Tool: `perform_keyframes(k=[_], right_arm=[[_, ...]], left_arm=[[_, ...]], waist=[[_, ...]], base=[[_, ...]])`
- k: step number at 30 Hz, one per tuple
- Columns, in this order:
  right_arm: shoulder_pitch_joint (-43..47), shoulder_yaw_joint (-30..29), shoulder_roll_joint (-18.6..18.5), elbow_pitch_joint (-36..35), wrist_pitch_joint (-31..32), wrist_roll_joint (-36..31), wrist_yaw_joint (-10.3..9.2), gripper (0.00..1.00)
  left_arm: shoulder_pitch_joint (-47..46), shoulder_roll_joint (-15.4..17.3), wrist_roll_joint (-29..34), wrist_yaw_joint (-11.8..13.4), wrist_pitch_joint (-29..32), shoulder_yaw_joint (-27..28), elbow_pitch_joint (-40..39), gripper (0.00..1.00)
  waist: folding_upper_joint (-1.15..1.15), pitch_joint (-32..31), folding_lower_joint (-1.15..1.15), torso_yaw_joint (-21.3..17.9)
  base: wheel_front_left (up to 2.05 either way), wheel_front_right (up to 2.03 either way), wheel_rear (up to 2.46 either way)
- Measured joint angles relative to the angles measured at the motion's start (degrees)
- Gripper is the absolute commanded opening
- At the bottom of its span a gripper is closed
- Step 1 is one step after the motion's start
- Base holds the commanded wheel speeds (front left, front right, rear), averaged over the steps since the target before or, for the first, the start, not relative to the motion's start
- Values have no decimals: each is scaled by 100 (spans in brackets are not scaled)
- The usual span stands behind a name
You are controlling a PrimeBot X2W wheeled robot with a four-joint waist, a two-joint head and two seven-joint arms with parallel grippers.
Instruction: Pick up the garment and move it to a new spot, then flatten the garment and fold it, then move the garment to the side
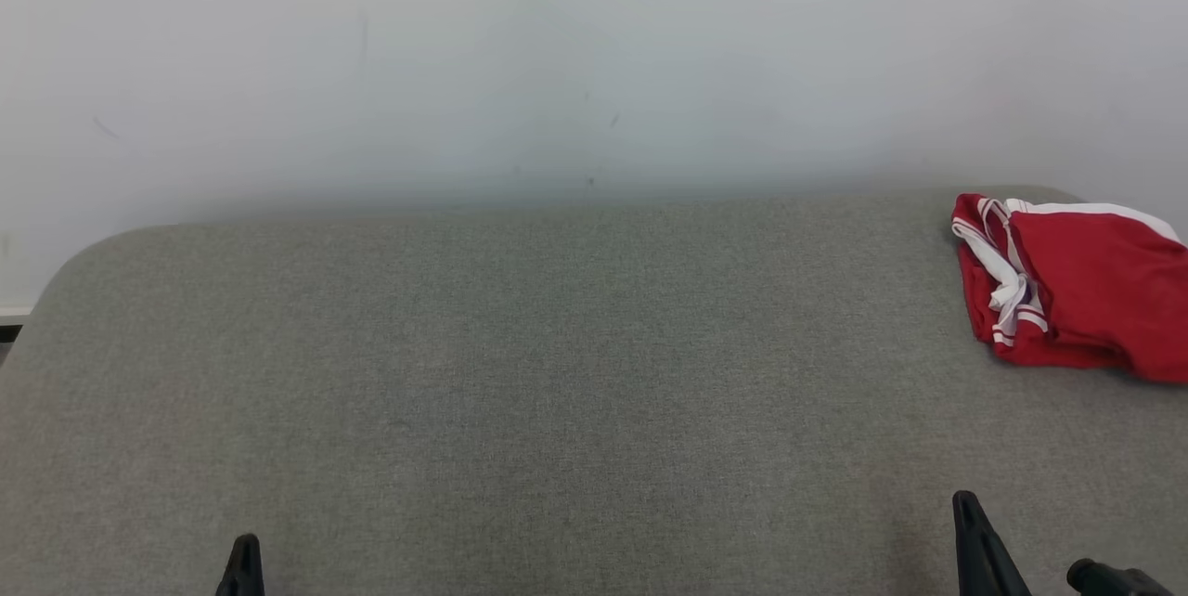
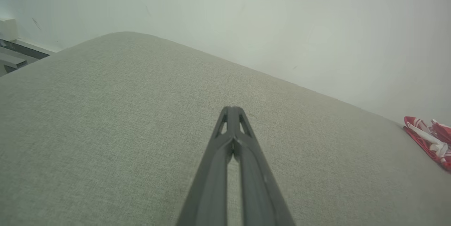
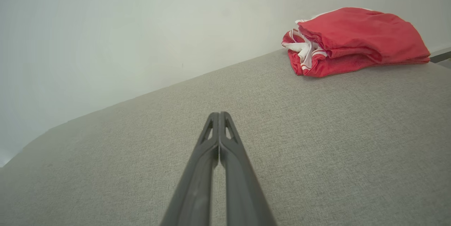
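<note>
The grey fabric-covered surface (image 1: 557, 373) takes up most of the scene, its far edge running along a plain pale wall (image 1: 557, 48) and its far left corner rounded. Its middle is bare, which suits a cloth being spread and folded there. The red garment (image 1: 1077, 290), trimmed in white stripes, lies at the far right corner, close to the far edge. It is gathered into a compact layered bundle, not spread out, with its striped hems stacked toward the middle of the surface. From that tidy shape and its place off to the side, the fold and the move aside look done, though that is a judgement and not something seen. The left gripper (image 1: 243, 563) sits low at the near edge toward the left, fingers pressed together and holding nothing, and the garment lies well apart from it, diagonally across the surface. The right gripper (image 1: 974, 540) sits at the near edge toward the right, also pinched closed and empty. The bundle lies ahead of it toward the far edge and slightly to its right, apart from the fingertips, with bare fabric between them.
</note>
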Motion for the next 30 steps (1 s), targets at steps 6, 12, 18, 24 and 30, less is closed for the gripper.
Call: perform_keyframes(k=[6, 12, 18, 24, 30], right_arm=[[-93, -46, 13, 0, 157, 595, 0, 0], [-190, -93, 30, 3, 290, 1141, 0, 0], [-277, -137, 43, 12, 430, 1671, 0, 0], [-335, -181, 55, 18, 565, 2154, 0, 0], [-425, -220, 64, 21, 681, 2602, 0, 0]], left_arm=[[-83, 1, -595, 0, 149, -15, 19, 0], [-165, 2, -1195, 0, 293, -35, 41, 0], [-252, 3, -1705, 0, 420, -48, 63, 0], [-352, 4, -2236, 0, 554, -58, 85, 0], [-416, 7, -2687, 1, 676, -67, 112, 0]], waist=[[0, 23, 0, -1], [0, 46, 0, -3], [0, 69, 0, -4], [0, 91, 0, -6], [0, 114, 0, -7]], base=[[0, 0, 0], [0, 0, 0], [0, 0, 0], [0, 0, 0], [0, 0, 0]])
